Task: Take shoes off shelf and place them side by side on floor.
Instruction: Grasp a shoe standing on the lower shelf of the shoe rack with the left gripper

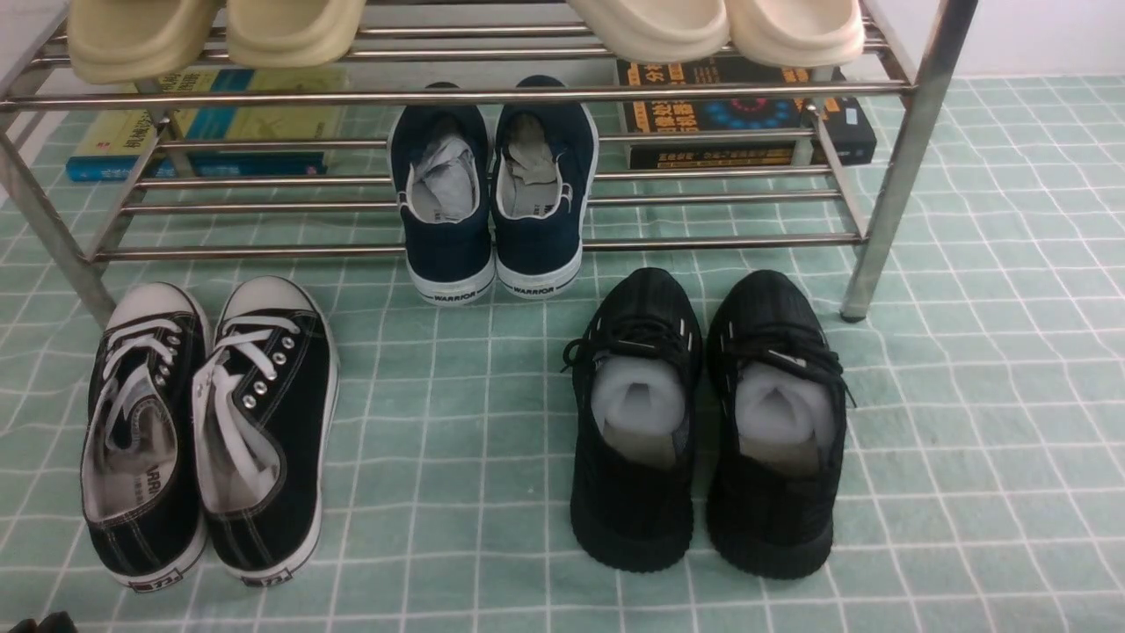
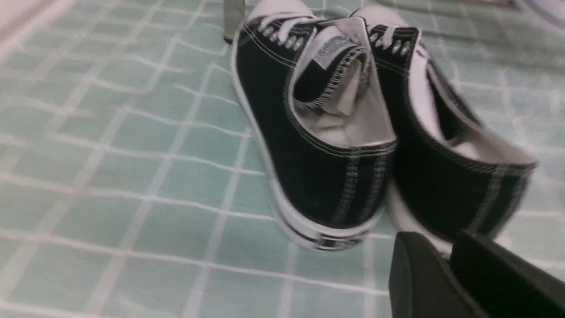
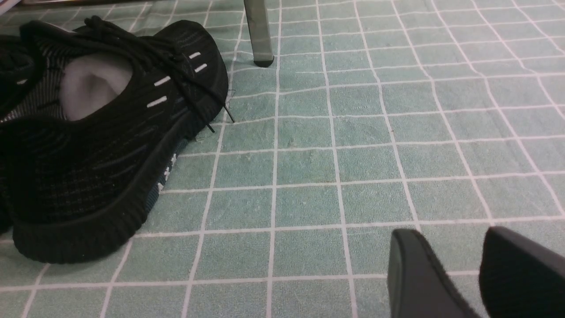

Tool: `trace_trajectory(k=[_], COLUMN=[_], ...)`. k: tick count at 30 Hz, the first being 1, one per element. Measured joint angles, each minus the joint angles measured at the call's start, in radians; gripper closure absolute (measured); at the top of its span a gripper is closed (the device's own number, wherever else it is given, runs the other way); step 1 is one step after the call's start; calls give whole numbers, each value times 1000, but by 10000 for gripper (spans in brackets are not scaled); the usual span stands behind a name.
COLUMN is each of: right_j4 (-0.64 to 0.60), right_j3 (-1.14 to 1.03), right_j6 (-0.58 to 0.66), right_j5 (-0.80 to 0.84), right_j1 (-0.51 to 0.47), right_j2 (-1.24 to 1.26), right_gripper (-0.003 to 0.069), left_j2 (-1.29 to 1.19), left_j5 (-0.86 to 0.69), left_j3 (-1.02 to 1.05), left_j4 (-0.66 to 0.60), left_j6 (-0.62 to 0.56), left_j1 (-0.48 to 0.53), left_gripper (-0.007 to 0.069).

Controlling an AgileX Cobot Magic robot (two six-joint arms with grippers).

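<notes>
The floor (image 1: 967, 396), a pale green mat gridded with thin white lines, fills most of the front view and runs back to a plain pale wall (image 1: 1037, 35). On it stands the shelf (image 1: 703, 242), shiny metal rods on tubular legs, with beige slippers (image 1: 290, 31) on the upper tier and books (image 1: 747, 114) lying on the mat beneath it.

The shoes (image 1: 450, 246), the navy slip-ons, sit together in the middle of the lower tier. Their toes point away from the robot and their white heels overhang the front rod. I judge the task to be at its opening step, the reach, since neither shoe is lifted yet.

Black lace-up sneakers (image 1: 272, 422) stand on the floor to the left and black knit sneakers (image 1: 633, 475) to the right. A bare strip of mat lies between them, straight in front of the navy pair. That looks the natural landing place.

The next move calls for an arm to reach to a heel. The left gripper (image 2: 443, 251) hangs low just behind the lace-ups, but I cannot tell how its jaws stand. The right gripper (image 3: 446, 238) hovers over bare mat beside the knit pair, jaws apart and empty.
</notes>
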State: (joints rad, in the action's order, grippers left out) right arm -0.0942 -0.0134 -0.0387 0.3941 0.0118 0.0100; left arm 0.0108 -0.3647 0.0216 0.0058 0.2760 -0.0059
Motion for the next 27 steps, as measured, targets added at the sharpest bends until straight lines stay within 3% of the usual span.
trace_trajectory(k=[2, 3, 4, 6, 10, 15, 20, 27], right_j4=[0, 0, 0, 0, 0, 0, 0, 0], right_j3=[0, 0, 0, 0, 0, 0, 0, 0], right_j6=[0, 0, 0, 0, 0, 0, 0, 0], right_j5=[0, 0, 0, 0, 0, 0, 0, 0], right_j1=[0, 0, 0, 0, 0, 0, 0, 0], right_j2=[0, 0, 0, 0, 0, 0, 0, 0], right_gripper=[420, 420, 420, 420, 420, 420, 420, 420], left_j2=[0, 0, 0, 0, 0, 0, 0, -98], left_j5=[1, 0, 0, -4, -6, 3, -31, -123], left_j3=[0, 0, 0, 0, 1, 2, -9, -180], left_j4=[-55, -151, -163, -304, -362, -363, -399, -526], left_j6=[48, 146, 157, 285, 365, 370, 197, 101], left_j1=[0, 0, 0, 0, 0, 0, 0, 0], left_gripper=[480, 479, 479, 476, 473, 466, 466, 501])
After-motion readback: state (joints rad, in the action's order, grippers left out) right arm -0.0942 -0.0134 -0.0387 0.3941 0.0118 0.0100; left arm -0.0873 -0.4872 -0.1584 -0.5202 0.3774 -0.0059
